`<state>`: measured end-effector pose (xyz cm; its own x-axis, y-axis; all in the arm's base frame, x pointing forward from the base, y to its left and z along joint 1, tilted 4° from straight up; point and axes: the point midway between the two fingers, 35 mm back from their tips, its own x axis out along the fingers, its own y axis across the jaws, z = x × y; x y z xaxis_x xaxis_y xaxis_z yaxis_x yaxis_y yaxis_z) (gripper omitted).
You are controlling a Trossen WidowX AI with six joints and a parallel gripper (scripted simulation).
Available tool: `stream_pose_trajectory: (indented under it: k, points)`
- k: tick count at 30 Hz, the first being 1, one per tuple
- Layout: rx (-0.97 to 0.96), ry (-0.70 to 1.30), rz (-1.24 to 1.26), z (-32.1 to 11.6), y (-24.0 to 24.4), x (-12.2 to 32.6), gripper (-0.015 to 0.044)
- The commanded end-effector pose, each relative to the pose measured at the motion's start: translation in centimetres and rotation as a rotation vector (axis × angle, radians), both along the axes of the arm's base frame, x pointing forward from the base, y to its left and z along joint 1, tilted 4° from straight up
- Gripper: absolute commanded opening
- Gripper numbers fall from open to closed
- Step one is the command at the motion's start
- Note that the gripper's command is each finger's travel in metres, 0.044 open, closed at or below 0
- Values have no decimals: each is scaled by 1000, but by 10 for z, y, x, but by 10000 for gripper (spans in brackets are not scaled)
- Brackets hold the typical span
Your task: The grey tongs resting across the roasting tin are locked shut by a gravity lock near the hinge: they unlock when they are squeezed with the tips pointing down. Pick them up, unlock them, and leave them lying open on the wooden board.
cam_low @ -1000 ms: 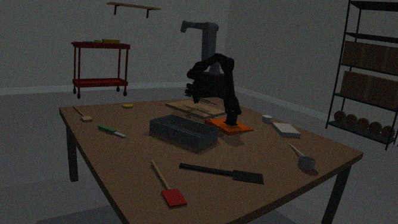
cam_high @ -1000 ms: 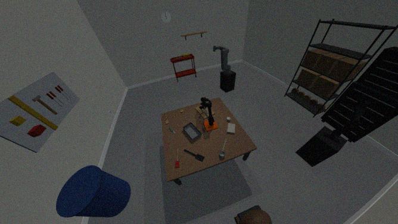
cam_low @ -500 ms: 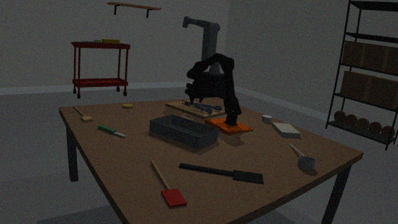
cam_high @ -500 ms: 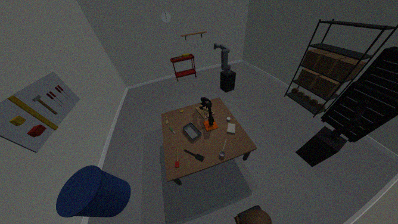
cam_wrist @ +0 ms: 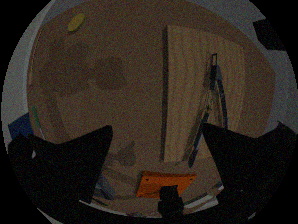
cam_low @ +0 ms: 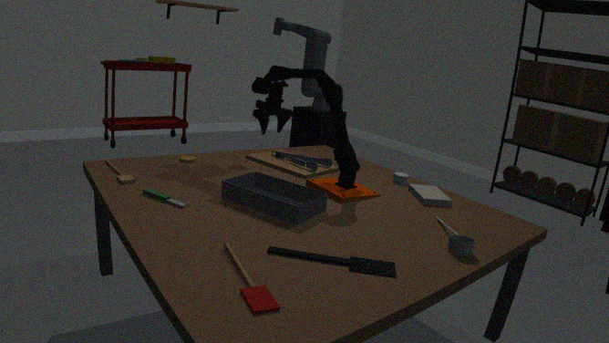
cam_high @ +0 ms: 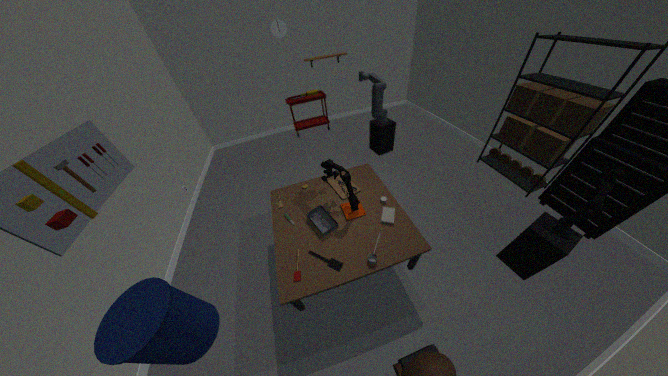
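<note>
The grey tongs lie on the wooden board. Their two arms are spread in a narrow V from the end with the small wire loop, seen at the top in the wrist view. My gripper is open and empty, fingertips pointing down. It hangs well above the table, apart from the tongs; in the wrist view the right finger covers part of the view beside the tongs' lower ends. The roasting tin stands on the table with nothing resting across it.
The orange base plate of the arm is beside the board. A yellow disc, a green-handled knife, a white block, a black spatula and a red spatula lie on the table.
</note>
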<state>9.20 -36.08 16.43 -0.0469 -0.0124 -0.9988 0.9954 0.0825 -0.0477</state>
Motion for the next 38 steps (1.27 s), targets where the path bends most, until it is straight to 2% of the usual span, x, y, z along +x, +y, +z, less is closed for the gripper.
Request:
stream_pose_trajectory:
  k: [1, 5, 11, 38]
  points:
    - [8, 3, -27, 8, 5, 5, 440]
    - [2, 1, -27, 11, 5, 5, 440]
    - [-67, -20, -20, 46, 10, 8, 440]
    - [-67, -20, -20, 46, 10, 8, 440]
